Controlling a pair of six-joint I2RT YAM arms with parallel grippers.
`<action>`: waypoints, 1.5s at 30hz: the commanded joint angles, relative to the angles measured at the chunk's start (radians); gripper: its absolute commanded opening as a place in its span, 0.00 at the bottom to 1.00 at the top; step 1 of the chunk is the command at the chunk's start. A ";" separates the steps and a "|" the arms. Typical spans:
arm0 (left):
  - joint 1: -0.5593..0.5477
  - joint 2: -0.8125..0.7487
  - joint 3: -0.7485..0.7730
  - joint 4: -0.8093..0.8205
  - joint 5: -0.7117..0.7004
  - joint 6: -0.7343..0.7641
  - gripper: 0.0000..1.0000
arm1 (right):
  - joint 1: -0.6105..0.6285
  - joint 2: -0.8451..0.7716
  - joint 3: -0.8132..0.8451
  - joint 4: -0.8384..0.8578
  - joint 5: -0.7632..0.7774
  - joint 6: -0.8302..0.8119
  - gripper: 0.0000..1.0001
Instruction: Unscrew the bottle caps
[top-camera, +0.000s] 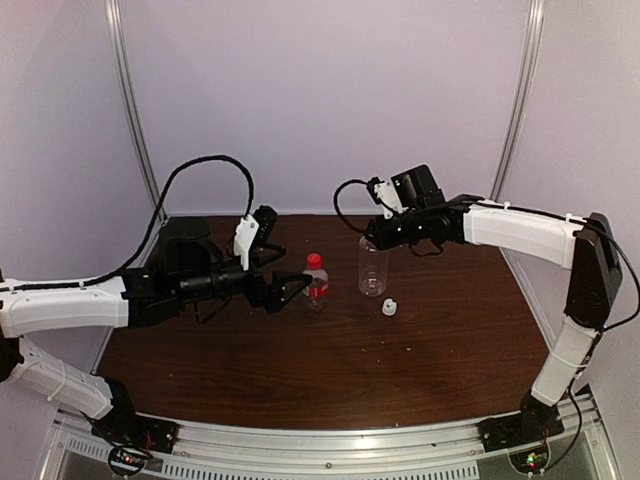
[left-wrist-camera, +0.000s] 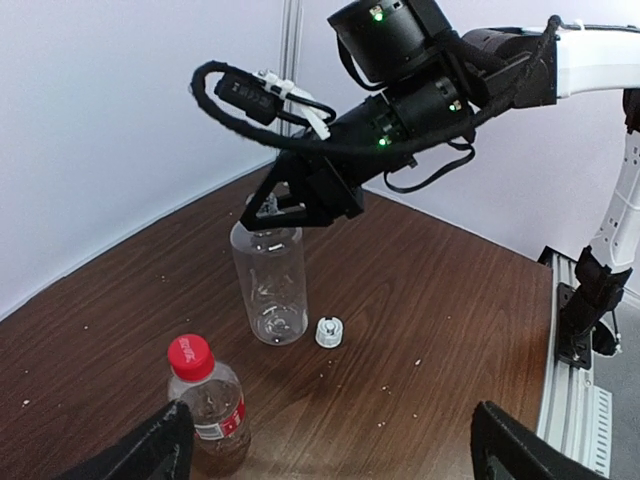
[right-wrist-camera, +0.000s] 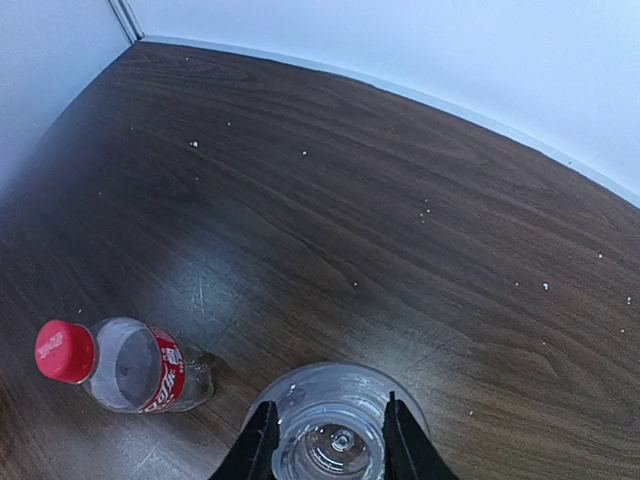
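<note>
While the white cap (top-camera: 388, 308) lies loose on the table (top-camera: 300, 370) just right of the tall unlabelled bottle (top-camera: 372, 270) at centre frame, the right gripper (top-camera: 371, 240) is clamped on that bottle's open neck. Left of centre, the left gripper (top-camera: 297, 288) gapes wide just beside the short red-labelled bottle (top-camera: 316, 291), its red cap (top-camera: 314, 261) still on. Likely next: close it on that bottle's body so the cap can be twisted off.

The red cap (left-wrist-camera: 190, 354) sits on a clear short bottle (left-wrist-camera: 212, 415) banded with a red label, the taller bottle (left-wrist-camera: 270, 295) is plain clear, the loose cap (left-wrist-camera: 329, 331) whitish-grey, the table (left-wrist-camera: 430, 300) dark brown wood-grain.
</note>
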 joint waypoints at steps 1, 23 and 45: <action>0.005 -0.018 0.025 -0.010 -0.068 0.013 0.98 | -0.003 0.026 0.011 0.080 -0.035 0.013 0.00; 0.010 0.119 0.134 -0.109 -0.231 -0.014 0.97 | -0.003 -0.030 -0.140 0.181 -0.071 -0.006 0.37; 0.106 0.478 0.502 -0.417 -0.090 0.079 0.87 | -0.001 -0.233 -0.169 0.160 -0.158 0.018 0.82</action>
